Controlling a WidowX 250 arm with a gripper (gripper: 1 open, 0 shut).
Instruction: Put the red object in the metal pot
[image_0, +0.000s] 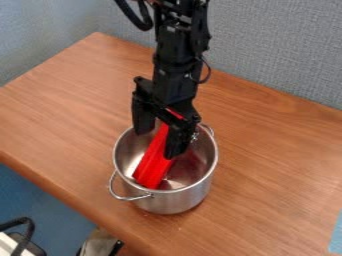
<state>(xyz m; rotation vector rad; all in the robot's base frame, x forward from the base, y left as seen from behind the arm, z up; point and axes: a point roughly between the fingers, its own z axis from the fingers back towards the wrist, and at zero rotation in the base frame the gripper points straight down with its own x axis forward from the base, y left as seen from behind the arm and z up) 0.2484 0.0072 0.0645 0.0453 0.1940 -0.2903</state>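
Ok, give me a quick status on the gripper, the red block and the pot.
Gripper open, over the metal pot. Red object inside the pot, leaning on the wall, upper end between the fingers. Nothing in the way.

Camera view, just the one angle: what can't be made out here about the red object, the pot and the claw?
- Red object: upper end hidden behind the claw; contact or clearance cannot be told.
- Metal pot: floor partly hidden by the near wall, so where the object's lower end rests is unclear.
- Dark items at the bottom-left edge: cut off, unidentifiable.
- Arm top: cut off by the upper edge.
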